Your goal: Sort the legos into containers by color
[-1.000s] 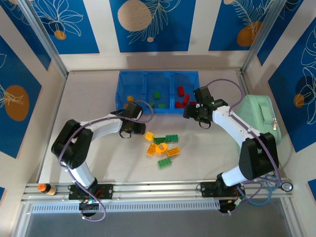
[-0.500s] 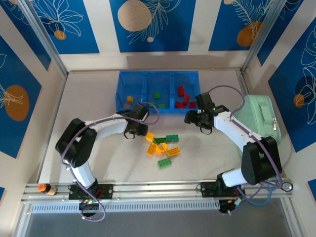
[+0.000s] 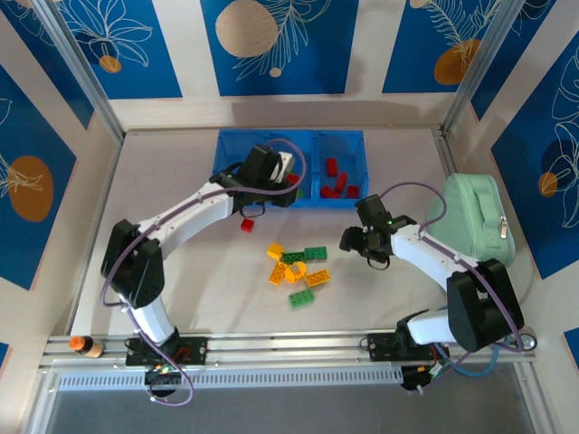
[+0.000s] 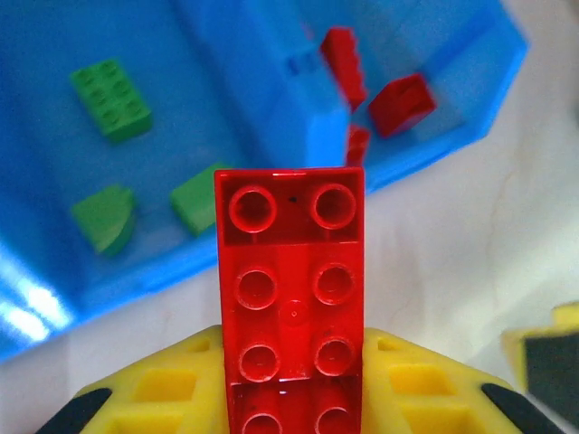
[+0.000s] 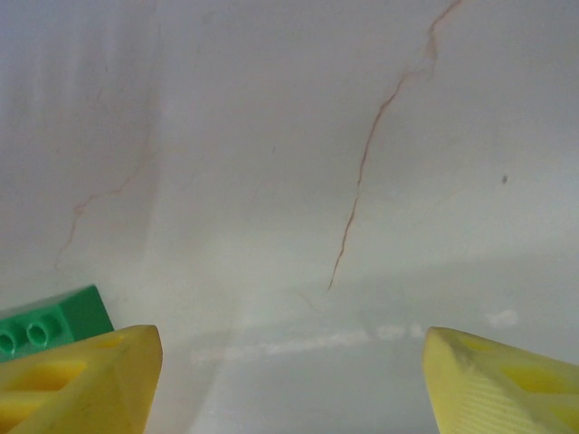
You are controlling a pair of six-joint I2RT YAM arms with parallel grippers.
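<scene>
Left wrist view shows the left gripper clamped on a red brick above the blue bin, close to the divider between green and red sections (too close). Let go here, it could land among the green bricks. The right gripper hangs wide open over the table.

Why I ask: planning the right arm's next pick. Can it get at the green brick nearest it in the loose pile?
Probably yes: the right gripper hangs open just beside the green brick, bare table between, and the left gripper is off over the bin.
</scene>
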